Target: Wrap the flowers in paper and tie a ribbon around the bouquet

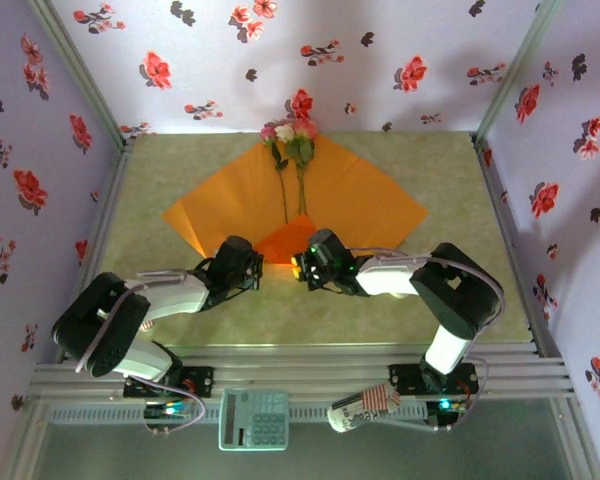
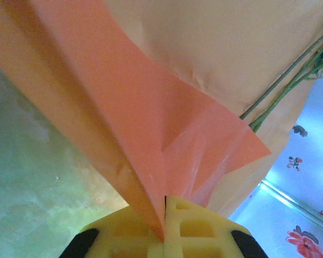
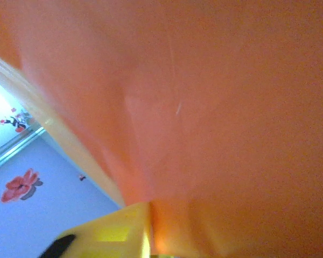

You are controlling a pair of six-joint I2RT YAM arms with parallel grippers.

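Wrapping barely begun — your left gripper [image 2: 164, 201] pinches the paper [image 1: 365, 200] at its lifted near corner; whether the right gripper [image 1: 301, 266] grips, you cannot tell. The flowers [image 1: 286, 133] lie unrolled — tying remains.

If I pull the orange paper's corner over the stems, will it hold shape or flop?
Probably floppy: the paper buckles and creases where the left fingers pinch it. Likely light and thin, since light glows through it. It may drag the flowers lying on it.
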